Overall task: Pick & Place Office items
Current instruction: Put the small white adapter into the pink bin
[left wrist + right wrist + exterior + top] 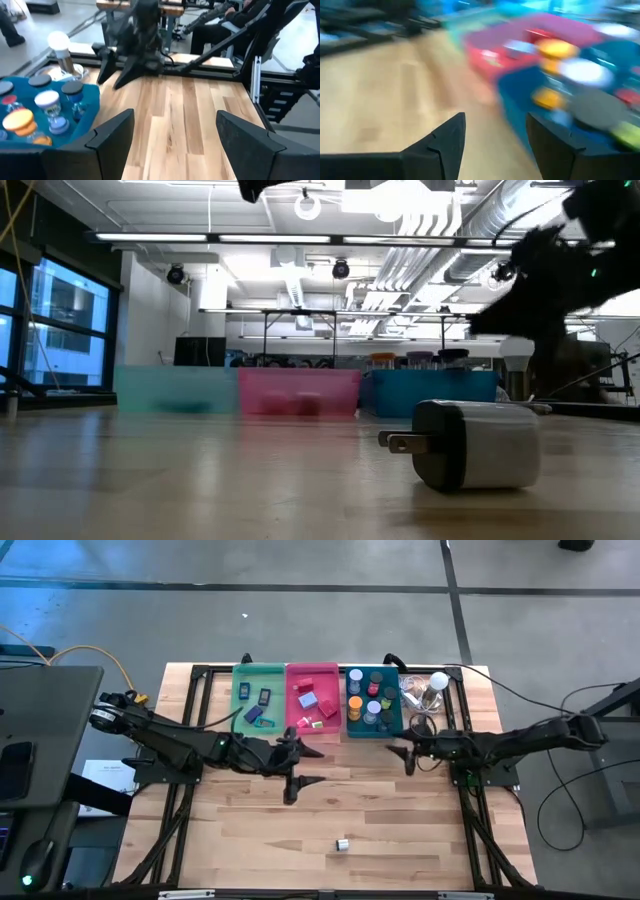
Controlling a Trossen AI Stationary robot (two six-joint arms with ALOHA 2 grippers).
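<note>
A small white-and-dark plug adapter (342,844) (470,442) lies on its side on the bare wood near the table's near edge, far from both grippers. The other office items sit in the bins: blue pieces and dark clips (260,705) in the green bin, red, pink and lavender blocks (312,700) in the pink bin, and small jars with round caps (372,700) in the teal bin. My left gripper (312,766) (175,135) hangs open just in front of the pink bin. My right gripper (400,755) (495,140) hangs open in front of the teal bin's right end.
The green bin (240,675), pink bin (335,668) and teal bin (398,725) stand side by side at the far edge. A white bulb with clear plastic clutter (437,683) lies to the right of the teal bin. Bare wood stretches between the grippers and the near edge.
</note>
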